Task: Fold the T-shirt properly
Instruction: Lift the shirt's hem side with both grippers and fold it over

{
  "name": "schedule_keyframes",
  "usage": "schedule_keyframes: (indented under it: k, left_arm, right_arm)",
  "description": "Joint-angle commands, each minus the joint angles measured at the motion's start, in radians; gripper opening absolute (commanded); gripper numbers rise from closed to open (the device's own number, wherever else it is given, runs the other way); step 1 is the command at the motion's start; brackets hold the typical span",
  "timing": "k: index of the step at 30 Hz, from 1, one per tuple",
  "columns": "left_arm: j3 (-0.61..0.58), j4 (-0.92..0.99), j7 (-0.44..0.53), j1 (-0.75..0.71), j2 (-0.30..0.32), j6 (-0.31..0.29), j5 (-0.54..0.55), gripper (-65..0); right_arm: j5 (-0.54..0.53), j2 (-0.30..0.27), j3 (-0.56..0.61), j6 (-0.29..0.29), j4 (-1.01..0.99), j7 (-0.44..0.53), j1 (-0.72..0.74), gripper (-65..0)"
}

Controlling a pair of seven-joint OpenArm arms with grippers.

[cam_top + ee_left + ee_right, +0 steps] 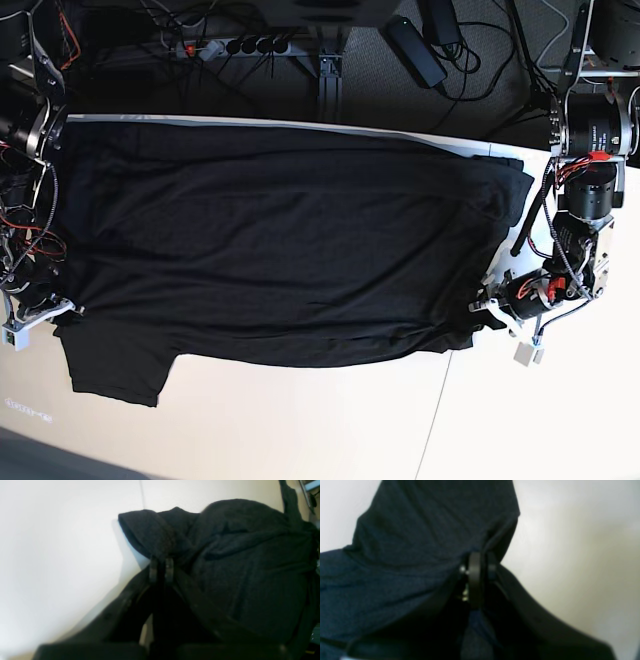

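- A black T-shirt (280, 240) is seen spread across most of the pale table (320, 430) in the base view, filling the middle of the frame from the left edge nearly to the right edge.
- One short sleeve is seen hanging out toward the lower left of that frame, below the main body of cloth; the lower edge of the shirt runs roughly level from there to the lower right.
- No printed graphic or label can be made out on the side that faces up.
- The left gripper (161, 570) is shown at the centre of the left wrist view, its jaws pressed together on a bunched fold of the T-shirt (237, 567), which is pulled up into a peak above the fingertips.
- In the base view this arm is seen at the right edge, with the left gripper (487, 304) touching the shirt's right-hand border.
- The right gripper (480, 566) is shown at the centre of the right wrist view, its jaws drawn together and pinching the edge of the T-shirt (420, 542), which fills the upper left of that blurred frame.
- In the base view the right arm is found at the far left edge, beside the shirt's left border; its fingertips are seen pinching the cloth there.
- Cables and a power strip (235, 45) are seen on the dark floor beyond the table's top edge.
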State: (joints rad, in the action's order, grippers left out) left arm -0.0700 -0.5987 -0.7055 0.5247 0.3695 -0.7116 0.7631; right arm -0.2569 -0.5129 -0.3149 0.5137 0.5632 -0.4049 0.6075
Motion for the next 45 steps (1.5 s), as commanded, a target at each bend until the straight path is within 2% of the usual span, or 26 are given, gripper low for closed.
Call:
schedule_keyframes:
  k: [1,7,12,18,25,30,33,38,45]
  left_arm:
    - [0.001,-0.006,-0.007,0.033,0.023,0.014,-0.019,-65.0]
    - [0.001,-0.006,-0.010,0.063,0.043,0.014,-0.014,-65.0]
    - [0.001,-0.009,-0.010,0.080,0.067,0.014,0.055,-65.0]
    - [0.001,-0.018,-0.017,0.079,0.094,0.014,0.078,-65.0]
    - [0.001,-0.080,-0.190,0.076,0.145,0.014,0.266,-65.0]
    - [0.001,-0.175,-0.357,0.065,0.169,0.014,0.388,-65.0]
    - [0.001,-0.248,-0.376,0.032,0.172,0.014,0.407,-65.0]
    - [0.001,-0.375,-0.377,-0.063,0.188,0.014,0.407,-65.0]
    - [0.001,-0.492,-0.377,-0.169,0.230,0.014,0.407,-65.0]
  right_arm:
    - [-0.010,-0.024,-0.003,0.067,0.019,0.023,0.032,-65.0]
    - [-0.028,-0.036,-0.003,0.067,0.061,0.014,0.032,-65.0]
    - [-0.083,-0.041,-0.003,0.068,0.095,-0.005,0.032,-65.0]
    - [-0.130,-0.045,-0.003,0.068,0.120,-0.047,0.032,-65.0]
    - [-0.314,-0.103,-0.003,0.076,0.208,-0.200,0.026,-65.0]
    - [-0.423,-0.146,-0.003,0.077,0.239,-0.322,0.026,-65.0]
    - [-0.481,-0.173,-0.003,0.077,0.241,-0.374,0.023,-65.0]
    - [-0.537,-0.207,-0.003,0.078,0.278,-0.404,-0.046,-65.0]
    - [-0.547,-0.224,-0.028,0.077,0.463,-0.404,-0.258,-65.0]
